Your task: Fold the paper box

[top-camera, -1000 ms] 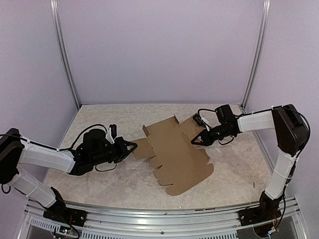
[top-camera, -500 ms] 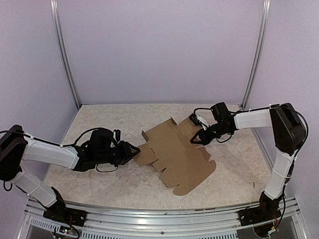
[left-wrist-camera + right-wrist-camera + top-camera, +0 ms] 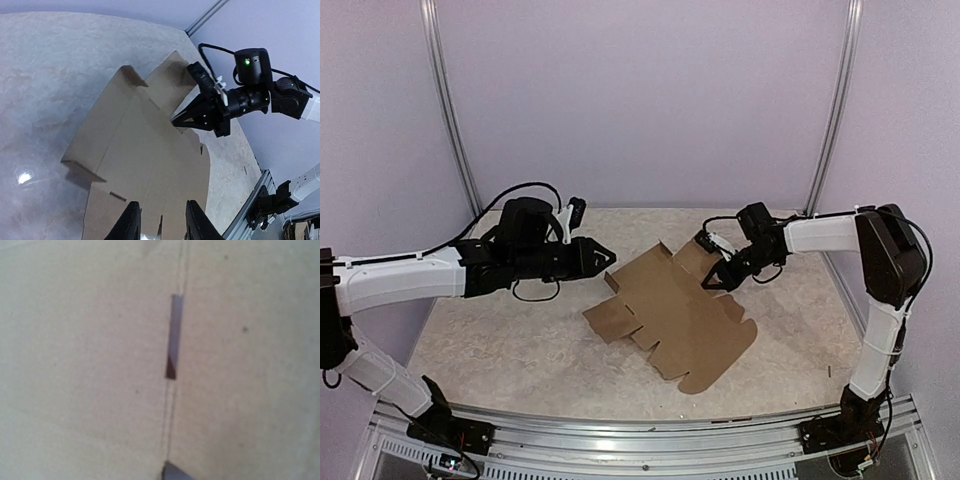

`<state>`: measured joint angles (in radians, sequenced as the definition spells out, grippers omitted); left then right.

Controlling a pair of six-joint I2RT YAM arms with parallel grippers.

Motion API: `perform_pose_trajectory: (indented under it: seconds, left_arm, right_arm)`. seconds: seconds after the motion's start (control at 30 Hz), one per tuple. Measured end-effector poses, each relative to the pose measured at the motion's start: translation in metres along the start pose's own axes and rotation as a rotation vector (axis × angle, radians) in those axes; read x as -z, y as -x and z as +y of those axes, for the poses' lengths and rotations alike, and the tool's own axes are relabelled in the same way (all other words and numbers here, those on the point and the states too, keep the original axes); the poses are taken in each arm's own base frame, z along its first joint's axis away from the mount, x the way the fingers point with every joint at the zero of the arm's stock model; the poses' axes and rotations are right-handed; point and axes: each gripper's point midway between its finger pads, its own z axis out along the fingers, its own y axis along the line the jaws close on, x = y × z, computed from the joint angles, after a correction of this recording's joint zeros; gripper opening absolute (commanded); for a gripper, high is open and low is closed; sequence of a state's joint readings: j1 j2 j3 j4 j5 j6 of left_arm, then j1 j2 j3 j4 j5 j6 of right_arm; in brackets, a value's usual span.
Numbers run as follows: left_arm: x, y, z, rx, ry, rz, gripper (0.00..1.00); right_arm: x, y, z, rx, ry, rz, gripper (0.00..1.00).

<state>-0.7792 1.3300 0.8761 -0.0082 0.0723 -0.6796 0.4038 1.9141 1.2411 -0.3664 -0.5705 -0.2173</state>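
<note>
Paper box lies as a mostly flat brown sheet at the middle of the table, its rounded end toward the near edge and a few small flaps along its far and left edges tilted up. The right gripper, jaws together and pinching nothing, presses its pointed tip onto the far right part of the sheet, close to a narrow slot on a crease. The left gripper hangs high in the air by the sheet's left side, its 2 fingers apart and empty. With only 1 pinned point, I judge that a push on a left flap could swing or slide the whole sheet on the smooth top, or bend it off the scored line. The 2 arms meet over 1 small sheet, so they may crowd each other. The corner posts stand well apart from it.
</note>
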Motion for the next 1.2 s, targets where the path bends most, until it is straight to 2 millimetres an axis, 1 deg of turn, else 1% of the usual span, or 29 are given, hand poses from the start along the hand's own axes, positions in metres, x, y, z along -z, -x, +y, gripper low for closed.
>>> perform_pose_trajectory:
  seconds: [0.03, 0.07, 0.13, 0.2, 0.23, 0.27, 0.3, 0.33, 0.37, 0.43, 0.47, 0.53, 0.6, 0.7, 0.83, 0.97, 1.0, 1.2]
  left_arm:
    - [-0.012, 0.011, -0.019, -0.049, -0.044, 0.020, 0.27]
    - [-0.020, 0.015, -0.027, -0.067, -0.062, 0.029, 0.25]
    - [-0.044, 0.022, -0.045, -0.114, -0.095, 0.077, 0.21]
    - [-0.077, 0.026, -0.060, -0.151, -0.123, 0.134, 0.16]
    - [-0.091, 0.024, -0.062, -0.159, -0.131, 0.161, 0.15]
    - [-0.107, 0.019, -0.063, -0.167, -0.133, 0.195, 0.13]
    - [-0.123, 0.009, -0.059, -0.170, -0.128, 0.240, 0.11]
    - [-0.134, -0.002, -0.054, -0.169, -0.122, 0.280, 0.10]
    - [-0.147, -0.021, -0.042, -0.162, -0.105, 0.338, 0.08]
    - [-0.159, -0.056, -0.022, -0.143, -0.071, 0.444, 0.08]
    - [-0.163, -0.072, -0.012, -0.133, -0.054, 0.492, 0.07]
    - [-0.168, -0.096, 0.002, -0.113, -0.030, 0.566, 0.07]
    - [-0.171, -0.109, 0.009, -0.103, -0.022, 0.602, 0.07]
    - [-0.173, -0.114, 0.010, -0.095, -0.029, 0.619, 0.07]
    - [-0.182, -0.117, 0.012, -0.095, -0.027, 0.621, 0.06]
    - [-0.190, -0.128, 0.022, -0.084, -0.010, 0.645, 0.06]
    - [-0.190, -0.128, 0.022, -0.082, -0.013, 0.644, 0.06]
    - [-0.191, -0.129, 0.022, -0.077, -0.013, 0.647, 0.05]
  right_arm:
    - [0.000, 0.001, 0.001, 0.007, -0.001, 0.002, 0.00]
    - [-0.001, 0.001, 0.002, 0.014, -0.002, 0.006, 0.00]
    - [-0.002, 0.000, 0.005, 0.025, 0.001, 0.017, 0.00]
    - [-0.004, -0.002, 0.007, 0.030, 0.004, 0.030, 0.00]
    - [-0.004, -0.004, 0.007, 0.030, 0.003, 0.036, 0.00]
    - [-0.004, -0.005, 0.008, 0.030, 0.002, 0.042, 0.00]
    - [-0.004, -0.006, 0.007, 0.029, 0.000, 0.047, 0.00]
    - [-0.004, -0.007, 0.007, 0.029, -0.003, 0.052, 0.00]
    - [-0.004, -0.008, 0.007, 0.030, -0.006, 0.055, 0.00]
    - [-0.004, -0.009, 0.006, 0.032, -0.008, 0.059, 0.00]
    - [-0.004, -0.009, 0.006, 0.032, -0.008, 0.061, 0.00]
    - [-0.006, -0.011, 0.006, 0.032, -0.007, 0.068, 0.00]
    - [-0.008, -0.014, 0.004, 0.028, -0.005, 0.076, 0.00]
    - [-0.014, -0.022, 0.003, 0.014, 0.002, 0.100, 0.01]
    - [-0.020, -0.030, 0.002, -0.003, 0.010, 0.125, 0.11]
    - [-0.020, -0.033, 0.002, -0.006, 0.011, 0.140, 0.18]
    - [-0.020, -0.033, 0.002, -0.005, 0.010, 0.142, 0.19]
    - [-0.019, -0.037, 0.003, -0.013, 0.013, 0.158, 0.18]
